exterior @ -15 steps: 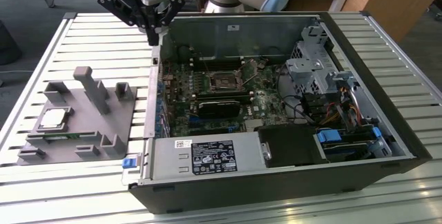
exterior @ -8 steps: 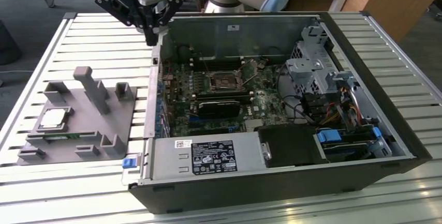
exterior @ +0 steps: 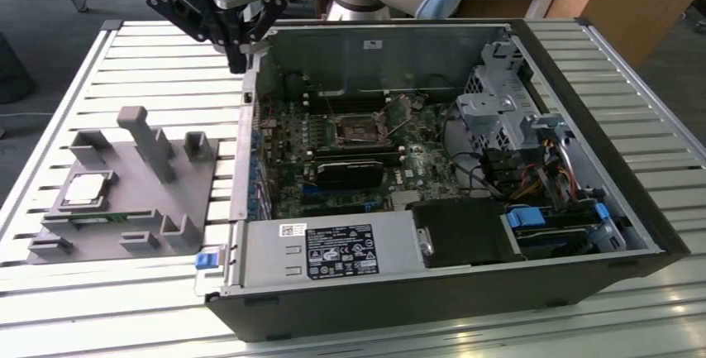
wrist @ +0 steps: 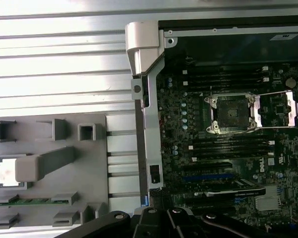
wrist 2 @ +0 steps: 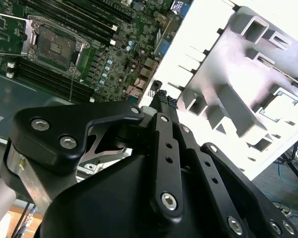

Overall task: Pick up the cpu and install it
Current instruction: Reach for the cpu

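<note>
Gripper (exterior: pixel 236 62) over case (exterior: pixel 375 56) wall edge, pincer together; bare table (exterior: pixel 132 77) between case and tray (exterior: pixel 182 197). Cpu (exterior: pixel 88 188) seated in tray pocket; socket (exterior: pixel 359 129) lid raised.

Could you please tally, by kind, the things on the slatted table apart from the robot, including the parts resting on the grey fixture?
computer case: 1
fixture: 1
cpu: 1
memory stick: 1
Total: 4
</note>
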### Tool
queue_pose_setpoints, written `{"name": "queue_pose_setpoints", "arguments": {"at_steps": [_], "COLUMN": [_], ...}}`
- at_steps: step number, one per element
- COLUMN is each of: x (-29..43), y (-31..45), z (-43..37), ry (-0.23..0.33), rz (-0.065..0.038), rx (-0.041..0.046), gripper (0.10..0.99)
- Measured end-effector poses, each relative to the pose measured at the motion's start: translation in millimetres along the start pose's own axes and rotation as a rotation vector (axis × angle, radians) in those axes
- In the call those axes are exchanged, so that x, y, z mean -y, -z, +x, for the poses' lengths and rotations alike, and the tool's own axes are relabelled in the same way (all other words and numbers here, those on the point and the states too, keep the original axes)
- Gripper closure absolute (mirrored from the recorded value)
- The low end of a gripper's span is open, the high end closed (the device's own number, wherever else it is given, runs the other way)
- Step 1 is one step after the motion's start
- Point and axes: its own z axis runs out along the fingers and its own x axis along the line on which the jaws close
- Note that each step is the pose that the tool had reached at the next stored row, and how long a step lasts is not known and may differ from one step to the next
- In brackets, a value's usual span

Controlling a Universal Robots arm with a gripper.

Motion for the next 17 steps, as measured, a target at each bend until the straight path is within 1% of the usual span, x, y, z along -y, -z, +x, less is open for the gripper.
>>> {"name": "queue_pose_setpoints", "arguments": {"at_steps": [17], "x": [0.8], "y": [0.2], "z": [10.4], "ry": [0.000], "rz": [0.000], "rx": [-0.0001], "gripper": [0.980]}}
